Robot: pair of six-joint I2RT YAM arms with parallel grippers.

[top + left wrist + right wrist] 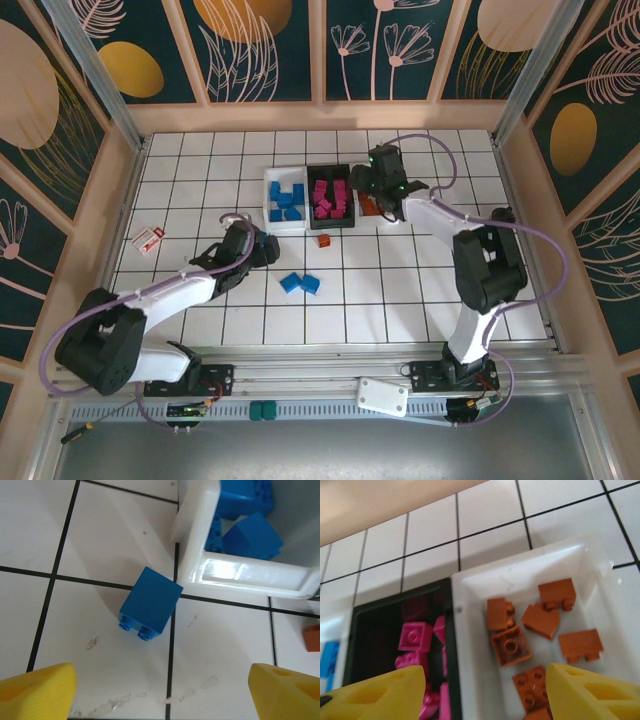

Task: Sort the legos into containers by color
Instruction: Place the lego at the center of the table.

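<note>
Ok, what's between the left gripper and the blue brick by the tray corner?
Bare tile, per the left wrist view: left gripper open, blue brick just ahead.

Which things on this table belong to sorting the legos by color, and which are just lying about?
Job: loose blue legos, loose orange lego, white tray of blues, black tray of pinks, white tray of oranges.
Lying about: white-and-red card.

Bright, even light; soft shadows; glare on wht tray (235, 572).

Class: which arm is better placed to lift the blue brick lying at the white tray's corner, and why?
The left: the open left gripper faces that blue brick; the right gripper is over the orange-brick tray.
</note>
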